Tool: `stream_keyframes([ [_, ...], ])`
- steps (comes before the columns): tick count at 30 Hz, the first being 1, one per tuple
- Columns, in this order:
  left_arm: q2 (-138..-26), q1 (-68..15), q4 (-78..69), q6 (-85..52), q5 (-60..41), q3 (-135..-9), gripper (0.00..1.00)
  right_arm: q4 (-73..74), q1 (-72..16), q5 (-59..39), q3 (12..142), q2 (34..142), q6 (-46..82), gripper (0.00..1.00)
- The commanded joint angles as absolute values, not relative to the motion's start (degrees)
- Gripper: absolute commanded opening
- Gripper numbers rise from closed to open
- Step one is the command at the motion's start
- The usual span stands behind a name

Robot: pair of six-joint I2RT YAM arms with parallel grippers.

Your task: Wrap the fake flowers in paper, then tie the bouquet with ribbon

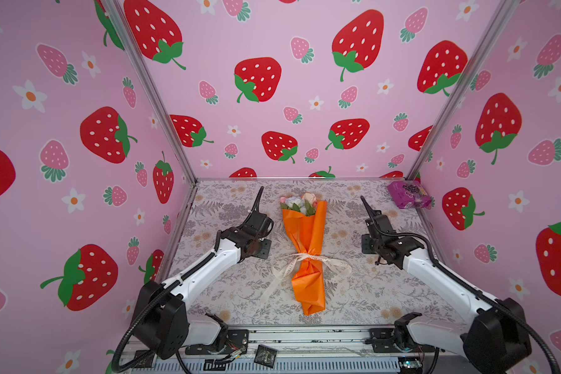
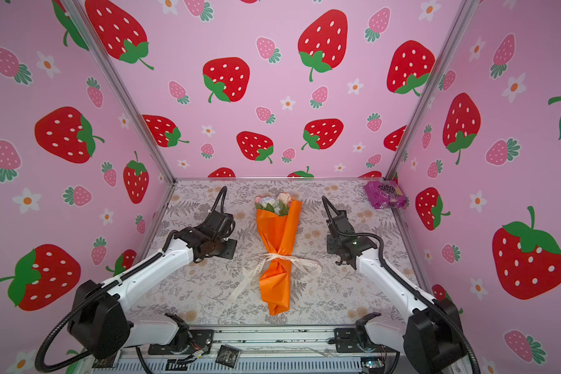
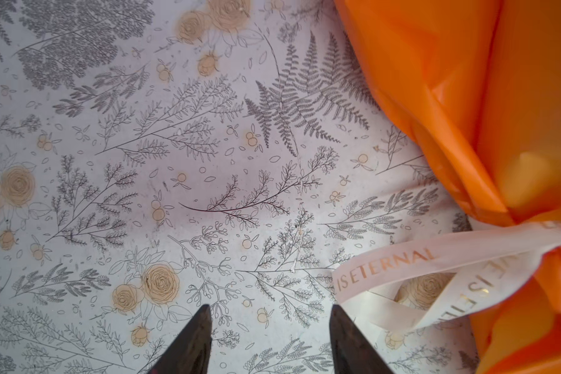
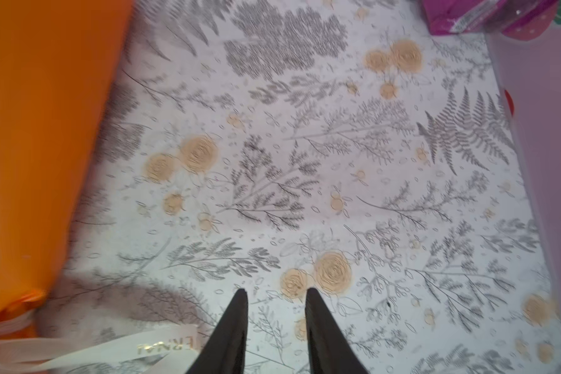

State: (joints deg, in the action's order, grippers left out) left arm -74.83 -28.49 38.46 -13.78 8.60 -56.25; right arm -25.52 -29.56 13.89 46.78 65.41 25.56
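Arms low, flanking tied bouquet: left gripper at nine o'clock, right gripper at three (both released, empty).

We see glossy white shells between bulky black joint housings on the left arm and the right arm. A black ribbed cable hose curves off each shoulder housing. The left hand and right hand end in dark fingers that taper to narrow tips.

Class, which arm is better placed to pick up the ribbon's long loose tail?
Probably left: the ribbon tail trails left of the bouquet, nearer the open left gripper.
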Motion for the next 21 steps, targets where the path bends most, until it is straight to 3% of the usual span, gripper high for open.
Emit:
stream_keyframes([
  [1,-71.2,-28.4,32.6,-17.6,-0.5,-53.2,0.63,-13.1,-29.8,-7.1,41.5,60.7,26.0,0.34],
  [5,-70.8,-28.4,21.6,-24.6,-15.2,-49.7,0.66,1.2,-29.9,-26.8,34.4,61.4,34.8,0.36],
  [7,-72.6,-28.9,14.4,-29.4,-21.6,-48.2,0.67,7.4,-30.0,-31.2,32.0,63.7,38.8,0.38],
  [11,-79.0,-30.6,9.1,-33.6,-25.5,-49.9,0.71,7.9,-30.7,-31.5,34.3,71.4,37.9,0.45],
  [14,-82.5,-32.6,9.2,-34.5,-22.8,-52.4,0.75,9.0,-31.1,-30.8,36.3,76.1,36.9,0.51],
  [18,-86.4,-32.7,6.9,-36.3,-21.2,-53.7,0.87,9.1,-31.1,-31.6,39.0,82.1,36.2,0.51],
  [21,-88.6,-32.6,4.8,-36.4,-21.3,-54.3,0.88,9.9,-31.4,-32.5,39.8,84.8,36.2,0.51],
])
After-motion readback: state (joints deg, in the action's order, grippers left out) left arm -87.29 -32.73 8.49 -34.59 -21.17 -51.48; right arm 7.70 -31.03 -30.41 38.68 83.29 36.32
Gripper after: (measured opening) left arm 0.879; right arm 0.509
